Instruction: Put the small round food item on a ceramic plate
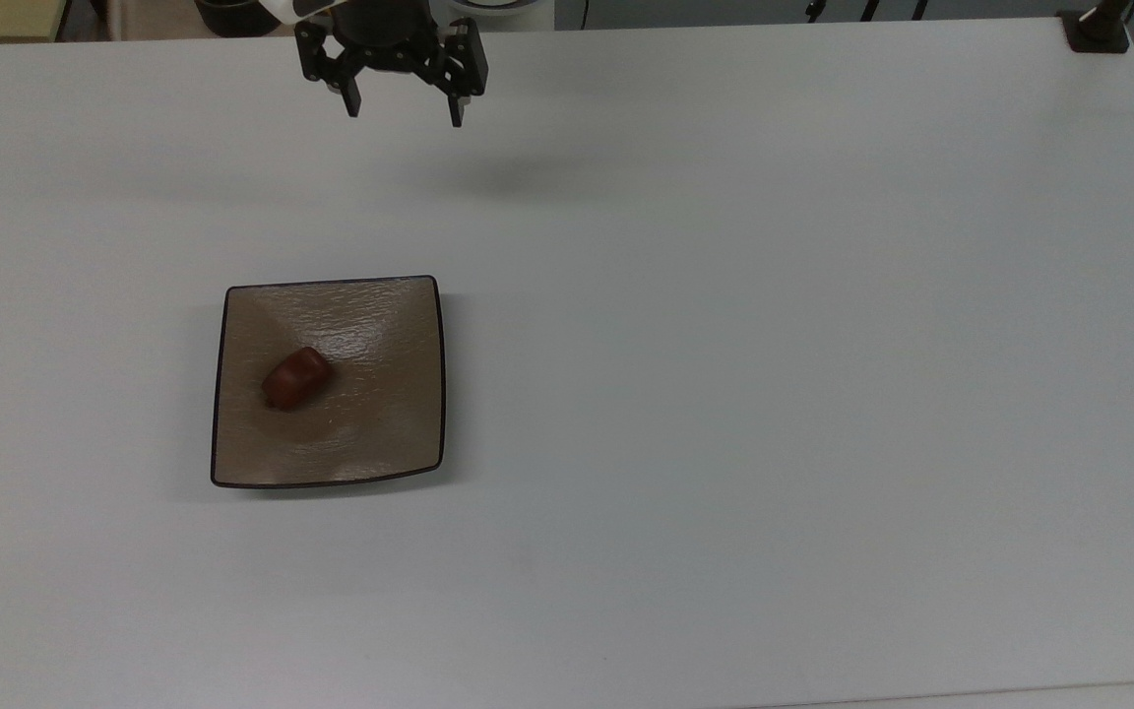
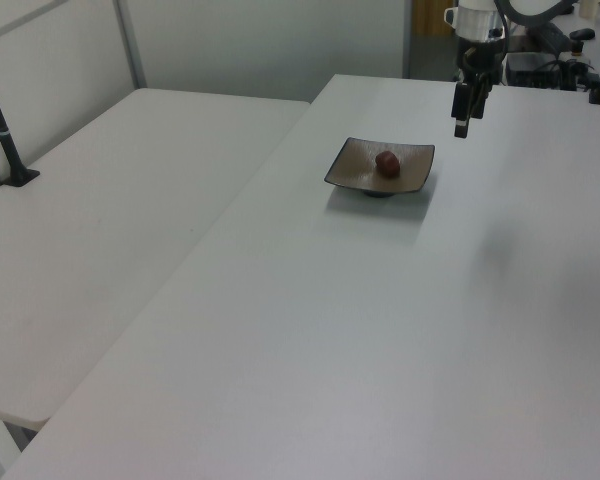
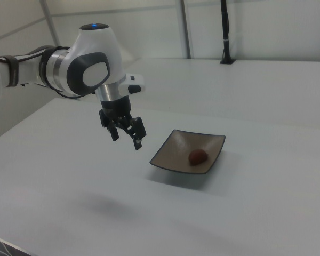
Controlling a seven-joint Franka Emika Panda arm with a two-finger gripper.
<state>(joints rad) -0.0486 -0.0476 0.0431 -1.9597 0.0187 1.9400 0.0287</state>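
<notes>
One item to track, and it sits on target already. Top view: small round food item [image 1: 297,377] lies on the ceramic plate [image 1: 380,433], a bit toward the top view's left of plate centre, plate resting in the table's [image 1: 774,394] left half as the top view shows it. Gripper [image 1: 404,110] hangs above the table's far edge, well apart from the plate, fingers spread, nothing between them.

Left view: food item [image 2: 387,163] inside the plate [image 2: 355,165], not touching the rim; gripper [image 2: 460,128] in the air just beyond the plate's far right corner in the left view, empty.

Right view: gripper [image 3: 127,140] raised off the table, jaws apart and empty, on the right view's left of the plate [image 3: 170,152]; food item [image 3: 197,156] rests near plate middle.

Judgement: placement looks done, step in hand is the retreat. Do it well by going up and away, keeping fingers spread, and not sweeping low over the plate, since a glossy rounded lump would likely roll if nudged.
</notes>
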